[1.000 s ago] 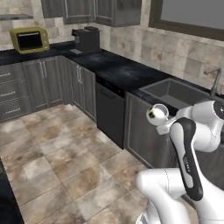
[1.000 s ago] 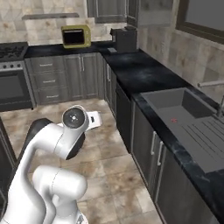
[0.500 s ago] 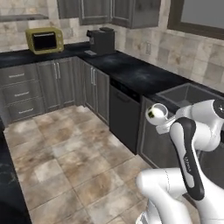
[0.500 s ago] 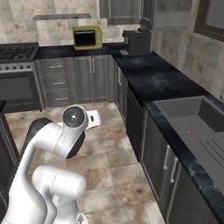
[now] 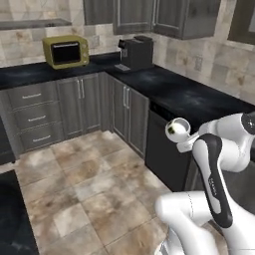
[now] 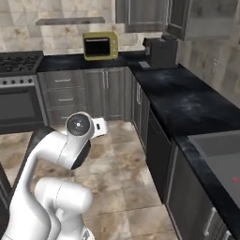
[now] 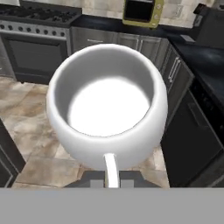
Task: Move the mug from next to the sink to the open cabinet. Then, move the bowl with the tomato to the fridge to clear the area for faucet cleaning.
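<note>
The tool [image 7: 112, 177] was clamped on the handle of the mug [image 7: 107, 105], which filled the hand view from above with its mouth open and its white inside empty; in the left base view the same mug [image 5: 177, 128] rode upright at the end of the folded white arm, level with the edge of the black table [image 5: 199, 97]. Holding it by the handle with the rim up was probably meant to keep it steady while the base carried it toward the open cabinet, which could not be picked out among the grey wall cabinets [image 5: 164, 15] above the table. The arm was tucked close to the robot's body, which kept the mug clear of the dark base cabinets [image 5: 127, 112] beside it. The tiled floor [image 5: 84, 189] lay wide and bare ahead, giving free room to drive, while the table's corner run with the black coffee machine [image 5: 135, 52] and the yellow microwave [image 5: 65, 51] stood well apart. A corner of the sink [image 6: 220, 145] showed at the right edge of the right base view.
</note>
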